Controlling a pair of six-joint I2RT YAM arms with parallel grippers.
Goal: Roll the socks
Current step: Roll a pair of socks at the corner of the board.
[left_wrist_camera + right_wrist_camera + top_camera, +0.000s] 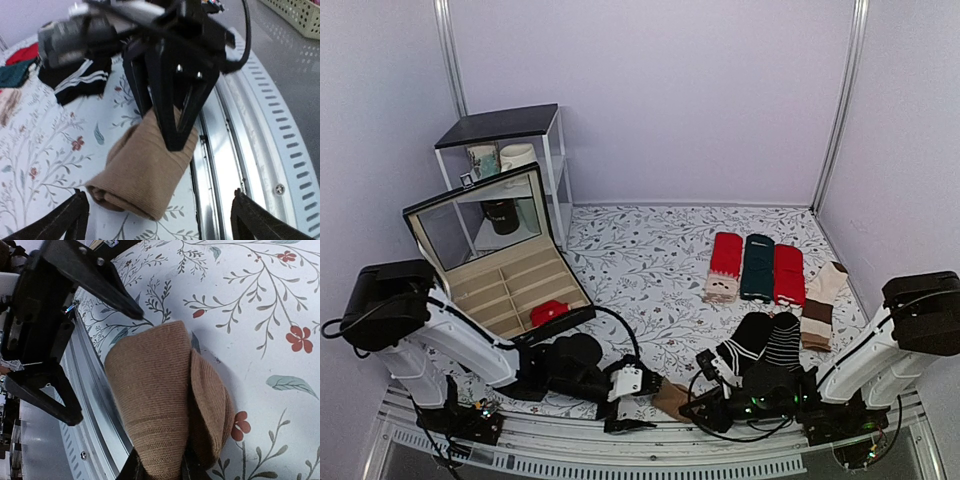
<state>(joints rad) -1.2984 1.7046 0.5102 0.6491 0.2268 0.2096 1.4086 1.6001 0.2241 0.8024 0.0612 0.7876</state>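
A table covered by a white cloth printed with flowers and leaves (650, 250) is enclosed by pale lilac walls (670, 90). At the back left, a white-framed shelf with a dark top (505, 125) is seen; a patterned mug (482, 160) and a cream mug (517, 155) are kept on its upper level, and a dark cup (502, 215) is kept lower down. In front of it, a black box with beige compartments (500, 285) is propped open, and a small red rolled bundle (549, 312) is held at its near right end. On the right, a red sock (725, 255), a dark green sock (758, 265) and another red sock (788, 272) are laid flat side by side, with a beige-and-brown sock (820, 305) beside them. Nearer, two black socks with white stripes (765, 340) are laid together.
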